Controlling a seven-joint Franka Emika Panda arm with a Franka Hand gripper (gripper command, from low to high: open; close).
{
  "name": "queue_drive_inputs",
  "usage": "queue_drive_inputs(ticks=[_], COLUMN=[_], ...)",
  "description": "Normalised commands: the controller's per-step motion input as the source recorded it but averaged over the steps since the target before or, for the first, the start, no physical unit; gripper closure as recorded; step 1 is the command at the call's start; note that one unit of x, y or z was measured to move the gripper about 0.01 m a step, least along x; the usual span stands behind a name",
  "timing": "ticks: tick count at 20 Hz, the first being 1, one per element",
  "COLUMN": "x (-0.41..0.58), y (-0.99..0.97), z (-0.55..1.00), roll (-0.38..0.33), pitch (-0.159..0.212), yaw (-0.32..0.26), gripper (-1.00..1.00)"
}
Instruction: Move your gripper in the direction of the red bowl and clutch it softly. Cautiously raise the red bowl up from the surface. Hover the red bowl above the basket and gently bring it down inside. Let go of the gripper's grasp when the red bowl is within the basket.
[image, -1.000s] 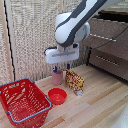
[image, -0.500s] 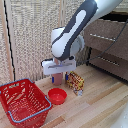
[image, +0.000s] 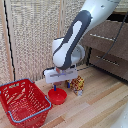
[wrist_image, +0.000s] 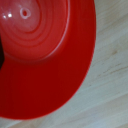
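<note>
Tool (image: 59, 85) has dropped from above to straddle the red bowl (image: 57, 96), fingers spread and not yet clamped, bowl resting on the wooden tabletop (image: 95, 107) just beside the basket (image: 36, 114), so grasp looks imminent.

One red bowl (image: 57, 96), round and glossy, also filling most of the wrist view (wrist_image: 45, 55). One red basket (image: 23, 102) with lattice sides and a blue-grey rim. One robot arm (image: 75, 40), white and dark, carrying one gripper (image: 60, 85) with two blue-tipped fingers (image: 54, 86). One small patterned packet (image: 77, 85) standing on the wooden tabletop (image: 100, 107). One dark wooden cabinet (image: 107, 47) with two visible drawer fronts.
</note>
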Motion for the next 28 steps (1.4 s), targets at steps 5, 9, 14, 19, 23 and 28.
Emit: queue_drive_inputs(ticks=[5,9,14,19,23,28], x=[-0.129,-0.006,0.000,0.000,0.000,0.000], y=[0.01,0.10,0.06,0.04,0.01,0.00], z=[-0.39,-0.28,-0.15,-0.09,-0.07,-0.06], roll=[-0.045,-0.070,-0.031,-0.014,-0.007,0.000], pitch=[0.004,0.021,0.019,0.040,0.009,0.000], yaw=[0.030,0.012,0.010,0.013,0.001,0.000], gripper=[-1.00,1.00,1.00,1.00,1.00,1.00])
